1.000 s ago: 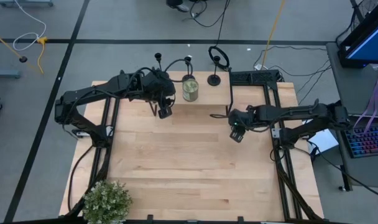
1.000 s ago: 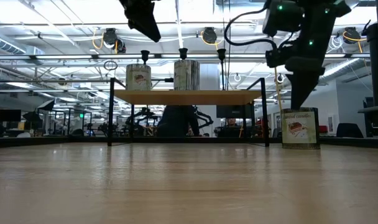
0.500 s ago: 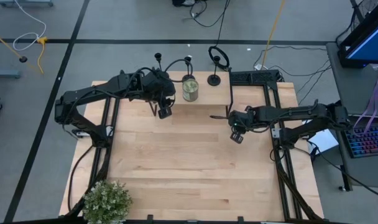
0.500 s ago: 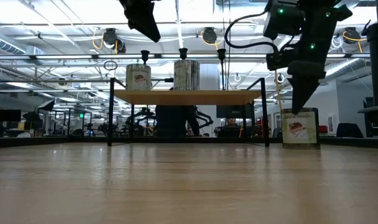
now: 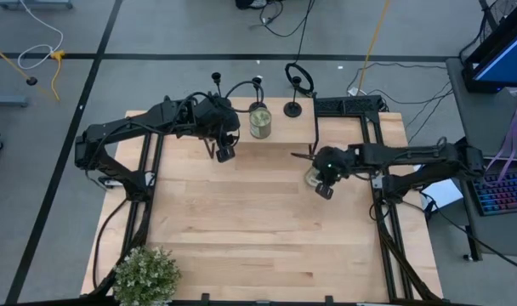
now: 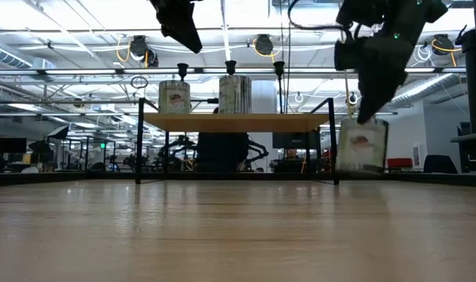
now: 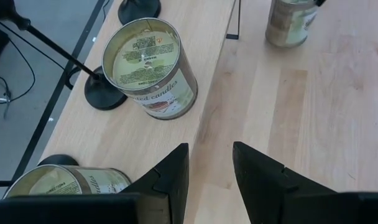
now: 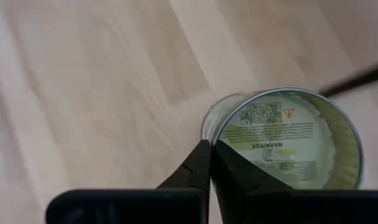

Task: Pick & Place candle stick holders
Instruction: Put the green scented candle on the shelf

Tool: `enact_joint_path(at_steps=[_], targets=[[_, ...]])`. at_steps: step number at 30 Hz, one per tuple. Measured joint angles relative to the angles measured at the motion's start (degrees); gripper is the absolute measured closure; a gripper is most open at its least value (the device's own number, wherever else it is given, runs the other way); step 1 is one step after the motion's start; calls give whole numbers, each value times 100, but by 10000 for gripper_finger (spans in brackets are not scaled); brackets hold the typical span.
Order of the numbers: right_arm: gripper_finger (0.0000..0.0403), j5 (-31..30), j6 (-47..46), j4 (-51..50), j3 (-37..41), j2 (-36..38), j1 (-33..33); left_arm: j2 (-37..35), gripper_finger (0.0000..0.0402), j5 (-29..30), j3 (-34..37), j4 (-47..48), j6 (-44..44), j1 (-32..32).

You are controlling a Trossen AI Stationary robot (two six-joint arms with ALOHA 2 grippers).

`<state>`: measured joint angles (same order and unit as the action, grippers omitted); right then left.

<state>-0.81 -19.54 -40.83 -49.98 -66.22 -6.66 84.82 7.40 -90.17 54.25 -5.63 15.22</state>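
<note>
High view: the left gripper (image 5: 225, 153) hovers beside a candle tin (image 5: 259, 121), with the candle stick holders (image 5: 292, 108) on the raised shelf beyond it. Low view: the right gripper (image 6: 369, 110) is lifting a second tin (image 6: 361, 146) by its rim. Left wrist view: fingers (image 7: 170, 177) stand apart, empty, holder bases (image 7: 104, 93) past them. Right wrist view: fingers (image 8: 204, 165) are pressed together against the second tin's rim.

Bright overhead ceiling lights (image 6: 136, 48) glare; right wrist view motion-blurred
</note>
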Motion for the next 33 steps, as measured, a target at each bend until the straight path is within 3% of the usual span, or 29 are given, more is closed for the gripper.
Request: enact_joint_path(at_steps=[5,9,13,16,23,27,33], targets=[[402,700,259,877,0,256,84,0,270,-12,0,-1,13,0],[402,1496,859,2189,0,282,276,0,270,-11,0,-8,13,0],[402,1647,1768,3380,-34,289,405,0,270,-11,0,-12,13,0],[402,1275,2510,3123,-331,275,291,0,270,-11,0,-74,13,0],[402,-520,3636,1558,-1970,-124,-408,0,270,-9,0,-137,11,0],[403,-519,3648,785,-2686,-558,-1032,0,270,-9,0,-138,16,0],[403,-309,3528,226,-2865,-1017,-1624,0,270,-7,0,-135,-5,0]])
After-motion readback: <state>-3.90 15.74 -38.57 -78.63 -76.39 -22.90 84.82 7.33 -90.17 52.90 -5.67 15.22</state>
